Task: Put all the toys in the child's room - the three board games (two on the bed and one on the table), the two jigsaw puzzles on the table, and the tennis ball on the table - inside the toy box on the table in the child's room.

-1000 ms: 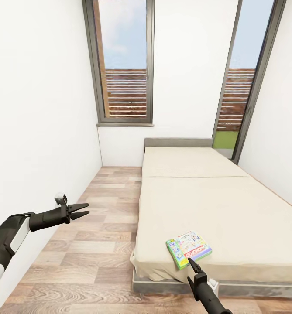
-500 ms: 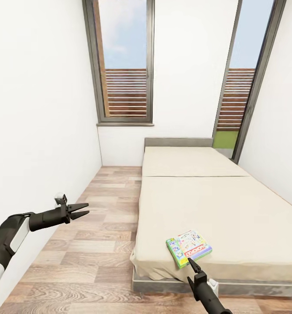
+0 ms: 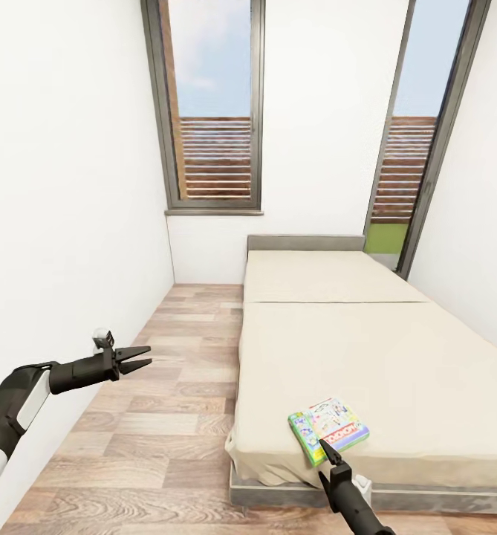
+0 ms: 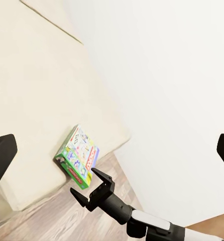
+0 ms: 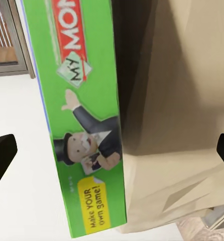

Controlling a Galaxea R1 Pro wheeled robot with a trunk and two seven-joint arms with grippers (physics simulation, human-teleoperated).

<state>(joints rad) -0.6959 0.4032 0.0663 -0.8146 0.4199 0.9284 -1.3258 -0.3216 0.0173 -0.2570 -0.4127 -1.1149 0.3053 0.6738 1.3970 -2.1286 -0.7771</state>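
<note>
A green-edged board game (image 3: 328,427) with a white colourful cover lies flat on the beige bed (image 3: 367,349), near the mattress's front corner. My right gripper (image 3: 324,446) hovers open just in front of that box, at the bed's foot edge. In the right wrist view the box's green side (image 5: 87,125) fills only the left part of the space between the spread fingers, with nothing touching it. The left wrist view shows the same game (image 4: 78,155) and the right gripper (image 4: 84,182) open beside it. My left gripper (image 3: 148,356) hangs open over the floor, left of the bed, holding nothing.
A white wall (image 3: 62,223) runs close along the left. A strip of wood-plank floor (image 3: 174,386) lies between it and the bed. Two tall dark-framed windows (image 3: 215,104) and the grey headboard (image 3: 304,243) stand at the far end.
The whole picture has shifted slightly, so the bed and the game look a little nearer and further right: the camera moved. Both arms keep their pose.
</note>
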